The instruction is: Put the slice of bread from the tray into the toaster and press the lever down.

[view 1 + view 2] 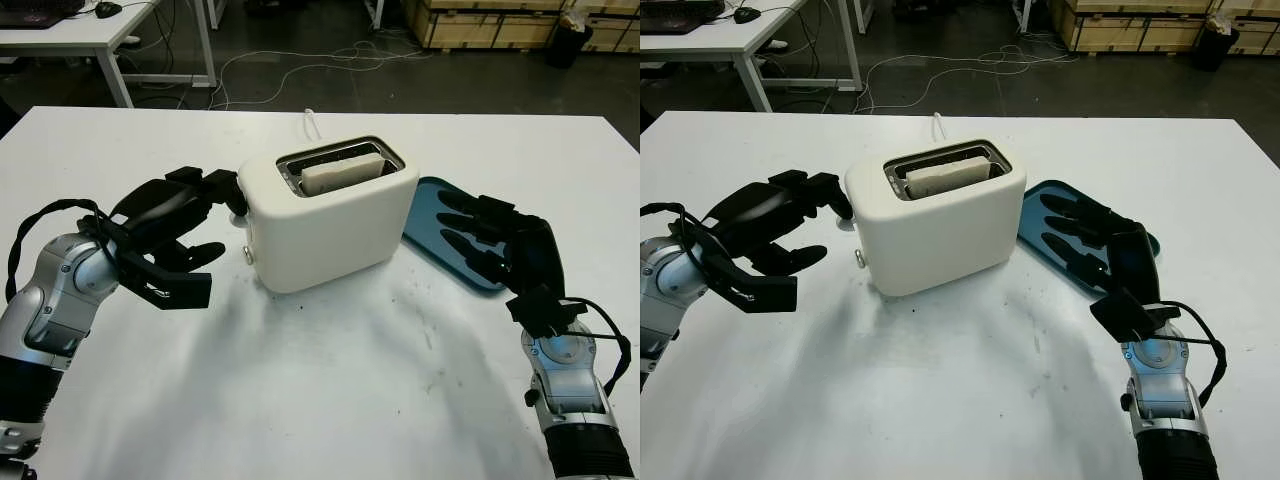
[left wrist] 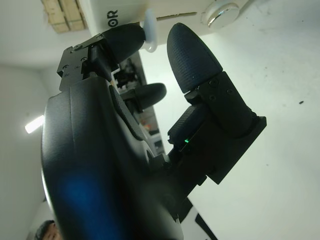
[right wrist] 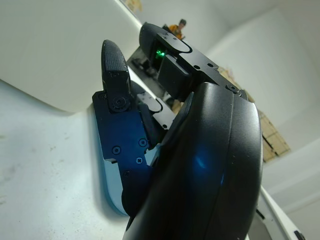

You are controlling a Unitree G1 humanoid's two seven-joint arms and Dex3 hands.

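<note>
The slice of bread (image 1: 343, 172) stands in the slot of the white toaster (image 1: 330, 215). The left hand (image 1: 170, 240) reaches in at the toaster's lever end, one fingertip (image 2: 127, 40) against the white lever knob (image 2: 150, 31), apparently pressing it; nothing is grasped. The right hand (image 1: 490, 240), released, hovers over the blue tray (image 1: 440, 215) beside the toaster's far end.

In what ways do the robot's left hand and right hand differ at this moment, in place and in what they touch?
The black left hand is at the lever end of the white two-slot toaster, one finger on the white lever knob. The black right hand is on the other side, over the dark blue flat tray, away from the toaster. The left hand is at work, while the right hand seems idle. Both are open and hold nothing.
</note>
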